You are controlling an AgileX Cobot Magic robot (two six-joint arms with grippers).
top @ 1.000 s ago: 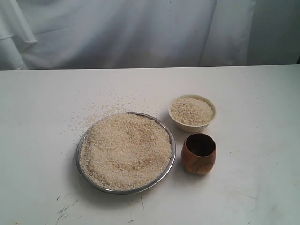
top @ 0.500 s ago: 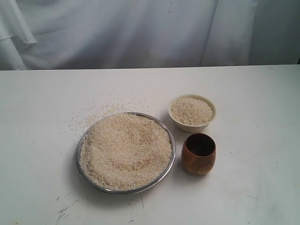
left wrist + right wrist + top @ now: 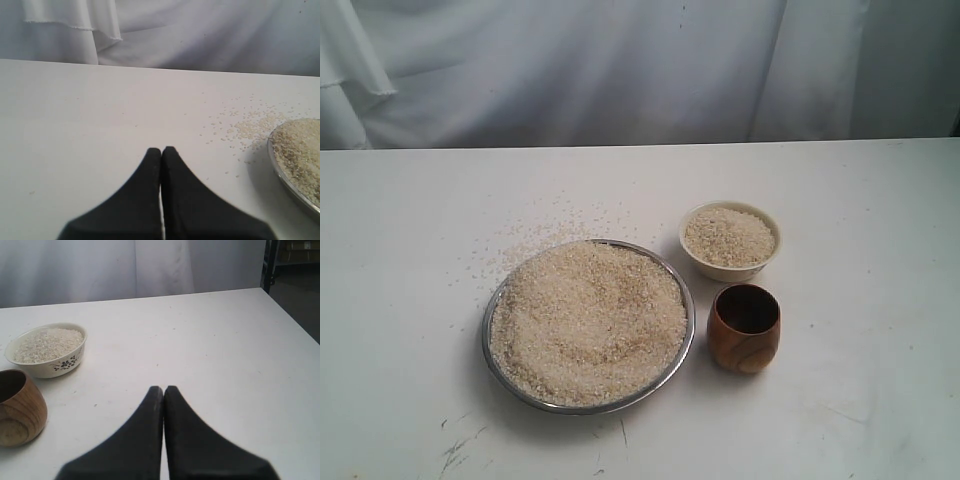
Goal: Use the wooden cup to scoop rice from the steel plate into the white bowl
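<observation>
The steel plate (image 3: 685,335) lies on the white table, heaped with pale rice (image 3: 588,318). To its right stands the wooden cup (image 3: 744,328), upright and untouched. Just behind the cup sits the white bowl (image 3: 730,266), filled with rice. Neither arm shows in the exterior view. My left gripper (image 3: 162,150) is shut and holds nothing, hovering over bare table beside the plate's rim (image 3: 285,181). My right gripper (image 3: 163,389) is shut and holds nothing, off to the side of the wooden cup (image 3: 20,410) and the white bowl (image 3: 47,362).
Loose grains (image 3: 545,232) are scattered on the table behind the plate. A white curtain (image 3: 620,70) hangs along the table's far edge. The table's edge (image 3: 290,315) and a dark floor show in the right wrist view.
</observation>
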